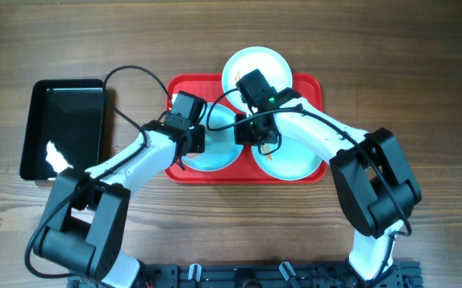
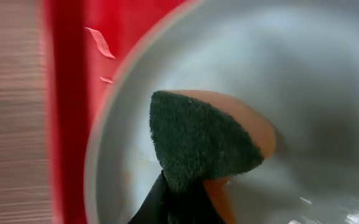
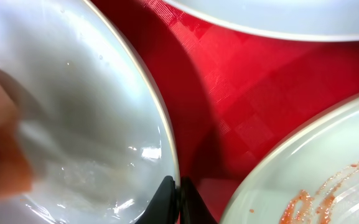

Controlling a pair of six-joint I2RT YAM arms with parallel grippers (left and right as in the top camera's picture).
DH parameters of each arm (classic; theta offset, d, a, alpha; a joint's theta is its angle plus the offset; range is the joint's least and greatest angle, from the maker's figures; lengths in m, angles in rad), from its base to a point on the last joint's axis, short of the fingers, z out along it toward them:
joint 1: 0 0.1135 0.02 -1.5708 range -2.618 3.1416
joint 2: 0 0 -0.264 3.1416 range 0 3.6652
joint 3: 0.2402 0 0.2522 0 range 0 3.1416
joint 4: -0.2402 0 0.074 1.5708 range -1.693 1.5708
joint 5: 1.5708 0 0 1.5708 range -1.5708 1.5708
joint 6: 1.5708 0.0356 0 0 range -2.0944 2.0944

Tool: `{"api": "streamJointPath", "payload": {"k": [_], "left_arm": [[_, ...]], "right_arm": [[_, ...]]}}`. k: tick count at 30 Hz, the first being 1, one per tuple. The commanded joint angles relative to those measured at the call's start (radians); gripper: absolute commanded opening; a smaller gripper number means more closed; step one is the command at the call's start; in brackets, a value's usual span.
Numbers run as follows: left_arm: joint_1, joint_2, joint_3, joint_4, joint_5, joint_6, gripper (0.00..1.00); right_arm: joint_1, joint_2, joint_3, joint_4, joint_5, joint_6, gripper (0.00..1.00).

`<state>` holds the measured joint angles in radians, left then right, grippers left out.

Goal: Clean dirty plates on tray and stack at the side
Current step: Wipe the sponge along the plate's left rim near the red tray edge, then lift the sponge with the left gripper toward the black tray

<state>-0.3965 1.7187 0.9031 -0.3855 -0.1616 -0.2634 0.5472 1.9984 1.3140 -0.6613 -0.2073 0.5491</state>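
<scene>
On the red tray [image 1: 311, 90] lie three pale plates: one at the back [image 1: 247, 64], one front left [image 1: 218, 156], one front right [image 1: 295, 160]. My left gripper [image 1: 194, 138] is shut on a green-and-orange sponge [image 2: 198, 140], which presses flat into the front-left plate [image 2: 291, 74]. My right gripper [image 3: 176, 199] is shut on that same plate's right rim [image 3: 167, 137], one finger inside and one outside. The front-right plate [image 3: 328, 180] carries orange smears [image 3: 303, 202]. The sponge's orange edge [image 3: 5, 162] shows blurred at the left of the right wrist view.
A glossy black tray [image 1: 62, 120] sits on the wooden table [image 1: 423, 64] left of the red tray. The back plate [image 3: 279, 15] overhangs the red tray's far rim. Both arms reach over the tray from its sides.
</scene>
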Motion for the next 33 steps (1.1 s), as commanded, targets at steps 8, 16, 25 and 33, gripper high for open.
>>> {"api": "streamJointPath", "payload": {"k": [8, 16, 25, 33], "left_arm": [[0.02, 0.047, -0.022, 0.072, -0.346, 0.051, 0.04], [0.02, 0.047, -0.022, 0.258, -0.341, 0.051, 0.04], [0.02, 0.047, -0.022, 0.403, -0.147, 0.051, 0.04], [0.017, 0.004, -0.022, 0.378, -0.005, 0.046, 0.04]], "right_arm": [[-0.006, 0.025, 0.0, -0.022, 0.056, -0.008, 0.04], [-0.006, 0.025, 0.0, -0.036, 0.063, -0.024, 0.04], [-0.006, 0.025, 0.0, -0.037, 0.063, -0.023, 0.04], [-0.006, 0.025, 0.0, -0.039, 0.063, -0.023, 0.04]]}}
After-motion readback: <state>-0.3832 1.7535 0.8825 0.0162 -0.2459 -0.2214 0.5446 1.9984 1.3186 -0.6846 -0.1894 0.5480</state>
